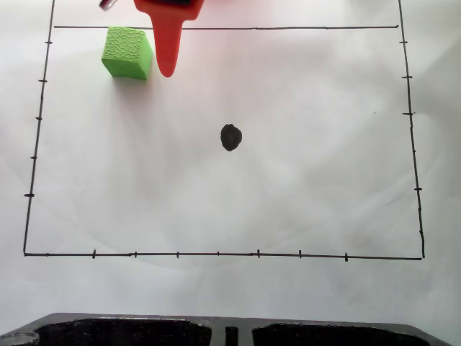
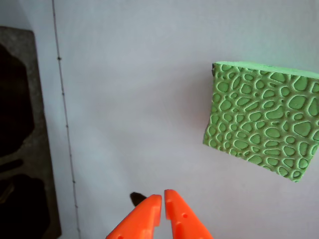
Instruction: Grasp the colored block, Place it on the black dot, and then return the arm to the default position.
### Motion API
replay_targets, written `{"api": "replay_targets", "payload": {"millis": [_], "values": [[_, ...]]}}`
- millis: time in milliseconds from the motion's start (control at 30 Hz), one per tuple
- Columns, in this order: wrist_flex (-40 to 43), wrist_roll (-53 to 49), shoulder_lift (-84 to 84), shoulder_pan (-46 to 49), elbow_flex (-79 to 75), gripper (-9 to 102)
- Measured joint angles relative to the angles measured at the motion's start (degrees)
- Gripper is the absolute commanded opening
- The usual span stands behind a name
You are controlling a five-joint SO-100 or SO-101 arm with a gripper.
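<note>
You see 1 bumpy green block (image 1: pixel 127 52) | end effector (image 2: pixel 163 199) clenched, holding nothing | black dot (image 2: pixel 135 198) half hidden behind its tips

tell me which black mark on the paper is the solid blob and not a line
The black dot in the middle of the drawn frame: a filled roundish blob, while the other marks are thin border lines with ticks.

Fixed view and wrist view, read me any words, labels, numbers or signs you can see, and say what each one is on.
No readable text anywhere.
White paper: hand-drawn border lines, tick marks and the black dot, no numbers.
Green block: bumpy pattern, no letters.
Orange tool: no label or brand.
</note>
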Motion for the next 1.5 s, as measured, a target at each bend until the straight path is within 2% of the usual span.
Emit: {"api": "replay_targets", "payload": {"millis": [700,867,1100,1300,1500], "values": [[0.09,0.18,0.0,0.7,0.0,0],[3.16,-8.53,-4.57,0.62,-1.49,0],[7.12,-7.12,-16.79,1.41,-12.66,0],[18.02,-5.54,-29.71,3.43,-29.71,0],[20.74,-14.85,-30.76,13.71,-33.49,0]]}}
